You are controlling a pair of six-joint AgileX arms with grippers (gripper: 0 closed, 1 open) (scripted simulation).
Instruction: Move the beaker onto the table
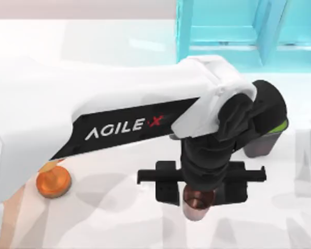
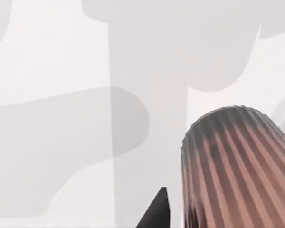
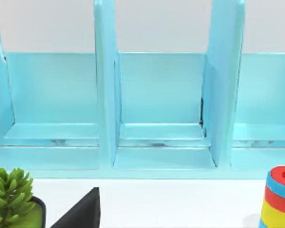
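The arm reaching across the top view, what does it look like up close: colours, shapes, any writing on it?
The left arm has smooth, rounded white shells and a black side panel lettered AGILE·X in white, the X red. Its wrist is black and bulky. The left gripper is black: a wide flat crossbar carrying blocky fingers. No loose cables show.

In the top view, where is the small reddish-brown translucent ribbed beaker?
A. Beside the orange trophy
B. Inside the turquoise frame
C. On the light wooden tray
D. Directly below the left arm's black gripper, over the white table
D: the beaker shows just under the left gripper, above the glossy white table, far from the orange trophy.
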